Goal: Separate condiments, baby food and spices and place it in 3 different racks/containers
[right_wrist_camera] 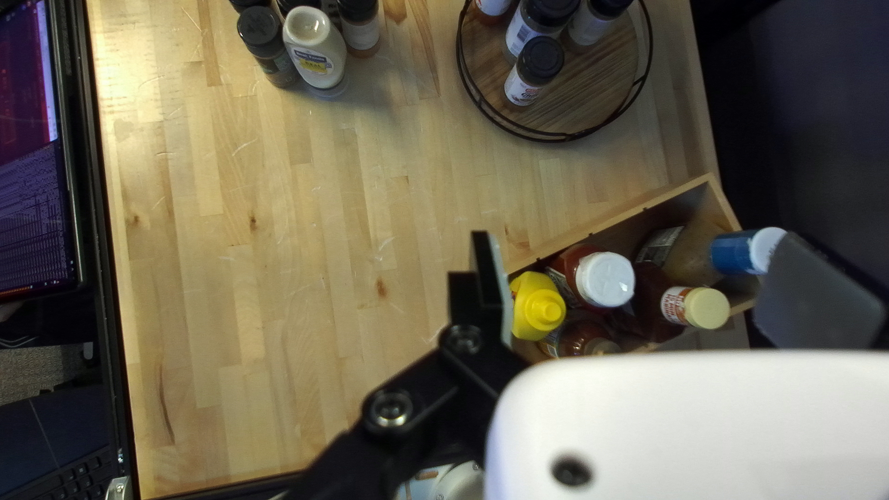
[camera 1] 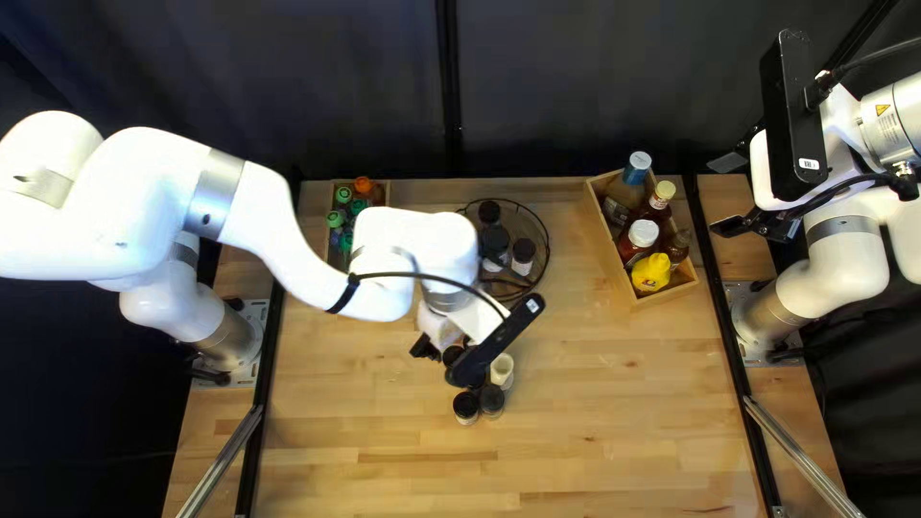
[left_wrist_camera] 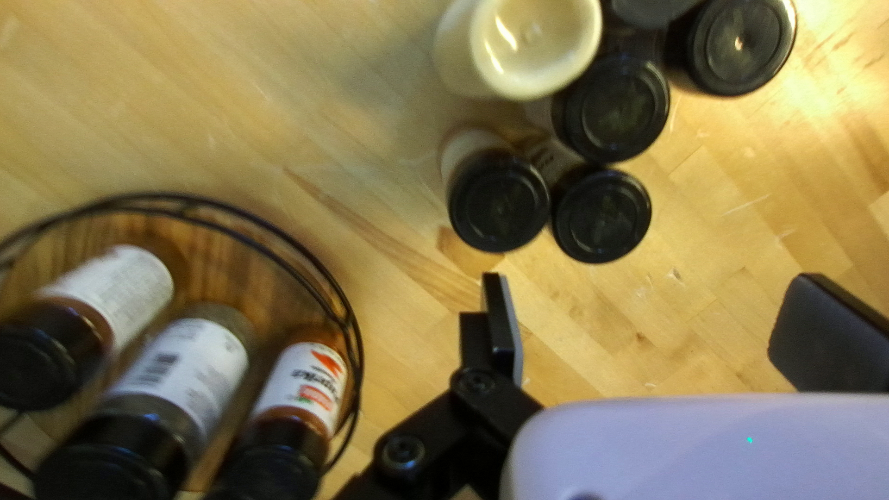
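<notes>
The left claw (camera 1: pixel 425 347), released, hangs near black-capped spice jars (camera 1: pixel 465 408) and 1 pale bottle (camera 1: pixel 502 371) on the worktop (camera 1: pixel 595 412); the right claw (camera 1: pixel 714 197), also released, hovers near 5 condiment bottles (camera 1: pixel 651 272) in a wooden box (camera 1: pixel 672 294). The round rack (right_wrist_camera: pixel 602 89) holds 4 jars (right_wrist_camera: pixel 540 61); green-capped containers (camera 1: pixel 343 195) appear to be baby food.

Dark curtain (camera 1: pixel 288 77) behind wooden table (camera 1: pixel 595 412), lit screen (right_wrist_camera: pixel 28 176) beside table, keyboard (right_wrist_camera: pixel 79 480), silver rails (camera 1: pixel 224 459)
</notes>
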Available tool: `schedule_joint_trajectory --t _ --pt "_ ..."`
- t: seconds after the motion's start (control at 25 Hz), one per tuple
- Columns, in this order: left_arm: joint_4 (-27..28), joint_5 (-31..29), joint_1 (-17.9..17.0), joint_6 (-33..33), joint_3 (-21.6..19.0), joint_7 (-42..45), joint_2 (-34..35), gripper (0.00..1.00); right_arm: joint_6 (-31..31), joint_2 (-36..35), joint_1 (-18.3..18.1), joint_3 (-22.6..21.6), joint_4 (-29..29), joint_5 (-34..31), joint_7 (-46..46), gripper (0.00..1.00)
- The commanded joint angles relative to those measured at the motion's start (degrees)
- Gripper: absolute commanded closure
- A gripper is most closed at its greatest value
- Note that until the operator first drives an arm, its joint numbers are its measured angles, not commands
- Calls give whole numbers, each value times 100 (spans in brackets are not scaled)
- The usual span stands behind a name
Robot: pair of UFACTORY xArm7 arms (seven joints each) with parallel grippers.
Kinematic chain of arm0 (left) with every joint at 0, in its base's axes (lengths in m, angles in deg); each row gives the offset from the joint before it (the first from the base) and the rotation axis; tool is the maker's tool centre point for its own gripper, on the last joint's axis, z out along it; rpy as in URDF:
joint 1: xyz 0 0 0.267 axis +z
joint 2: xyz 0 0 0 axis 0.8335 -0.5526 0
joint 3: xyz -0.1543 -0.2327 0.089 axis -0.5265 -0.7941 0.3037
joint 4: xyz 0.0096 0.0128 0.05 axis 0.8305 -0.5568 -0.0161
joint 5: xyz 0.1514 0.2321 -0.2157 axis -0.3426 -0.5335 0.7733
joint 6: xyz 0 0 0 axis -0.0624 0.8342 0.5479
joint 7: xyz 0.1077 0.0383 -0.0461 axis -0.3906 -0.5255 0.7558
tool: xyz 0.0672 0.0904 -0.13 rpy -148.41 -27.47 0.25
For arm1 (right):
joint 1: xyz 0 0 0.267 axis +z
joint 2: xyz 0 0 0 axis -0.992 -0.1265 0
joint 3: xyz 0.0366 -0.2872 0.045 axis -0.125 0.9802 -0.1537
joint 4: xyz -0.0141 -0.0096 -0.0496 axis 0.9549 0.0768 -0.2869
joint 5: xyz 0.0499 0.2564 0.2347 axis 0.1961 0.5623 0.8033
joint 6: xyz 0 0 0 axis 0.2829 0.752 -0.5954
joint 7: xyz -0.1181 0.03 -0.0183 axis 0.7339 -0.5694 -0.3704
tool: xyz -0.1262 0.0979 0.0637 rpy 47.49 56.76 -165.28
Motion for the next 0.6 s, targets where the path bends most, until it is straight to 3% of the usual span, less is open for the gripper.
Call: schedule_joint_trajectory --t 0.04,0.36,0.6 --pt "-714 -267 -58 -556 -317 1537 432 0 0 0 0 0 0 0 0 0" --pt "-758 -1069 -30 -1108 -547 3901 -170 0 0 0 0 0 0 0 0 0" --pt "-533 -1409 -41 -1263 -511 4606 -655 0 0 0 0 0 0 0 0 0"
